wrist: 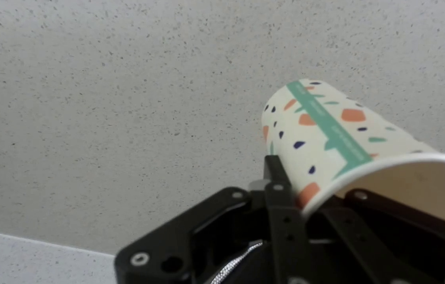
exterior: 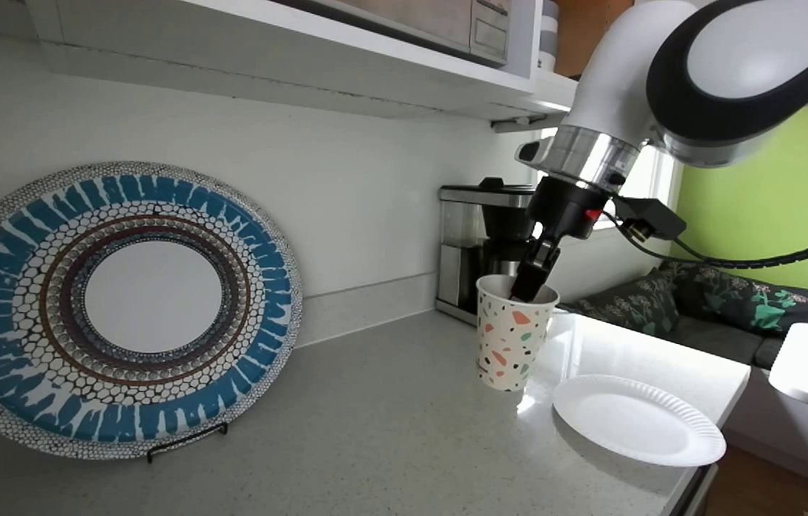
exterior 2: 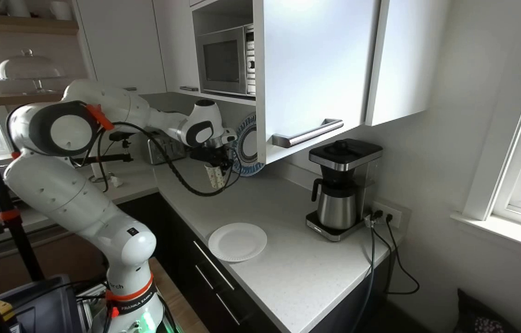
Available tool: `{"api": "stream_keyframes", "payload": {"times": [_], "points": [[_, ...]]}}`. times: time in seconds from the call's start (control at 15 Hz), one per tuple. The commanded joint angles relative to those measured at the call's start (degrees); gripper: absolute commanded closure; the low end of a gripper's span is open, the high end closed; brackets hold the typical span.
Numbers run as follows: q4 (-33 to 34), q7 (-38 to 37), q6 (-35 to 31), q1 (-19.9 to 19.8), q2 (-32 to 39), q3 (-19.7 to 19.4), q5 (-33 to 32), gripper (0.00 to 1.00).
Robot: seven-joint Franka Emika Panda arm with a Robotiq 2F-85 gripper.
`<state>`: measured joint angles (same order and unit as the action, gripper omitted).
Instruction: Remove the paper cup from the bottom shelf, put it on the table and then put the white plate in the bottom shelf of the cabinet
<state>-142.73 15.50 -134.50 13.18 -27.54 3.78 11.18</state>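
The kitchen wall (exterior: 368, 186) rose pale behind the cabinet (exterior 2: 315, 69), which was cut off at the top in both exterior views. Beneath it ran the counter (exterior: 375, 430), with the arm (exterior 2: 89, 199) reaching over. The white plate (exterior: 639, 421) lay flat by the front edge, apart from the cup (exterior: 515, 344). The gripper (exterior: 531, 279) pinched that cup's side, mouth up, one finger (wrist: 275, 169) outside, the other inside, its tip hidden in the wrist view. The base was clear of the surface.
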Motion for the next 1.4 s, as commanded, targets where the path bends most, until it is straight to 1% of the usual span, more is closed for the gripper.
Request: {"api": "stream_keyframes", "payload": {"times": [0.0, 0.13, 0.4, 0.67, 1.0, 1.07, 1.13, 1.27, 1.33], "points": [[-3.4, 0.8, -5.8, 2.6, 2.3, 0.2, 2.3, 1.0], [-5.1, 0.0, -7.5, 3.0, 3.7, 1.0, 1.5, 1.0], [-7.6, -0.1, -10.9, 4.1, 6.4, 1.6, 1.8, 1.0], [-8.7, -1.6, -13.3, 4.5, 9.0, 2.4, 2.0, 1.0], [-9.0, -2.9, -14.6, 4.6, 11.2, 3.1, 2.2, 1.0], [-8.9, -3.5, -14.9, 4.3, 11.5, 3.4, 1.7, 0.73], [-8.9, -3.7, -14.9, 4.2, 11.5, 3.4, 1.7, 0.71], [-8.7, -4.0, -14.9, 3.9, 10.8, 3.1, 1.6, 0.59], [-8.7, -4.1, -15.0, 3.6, 10.2, 3.0, 1.3, 0.51]]}}
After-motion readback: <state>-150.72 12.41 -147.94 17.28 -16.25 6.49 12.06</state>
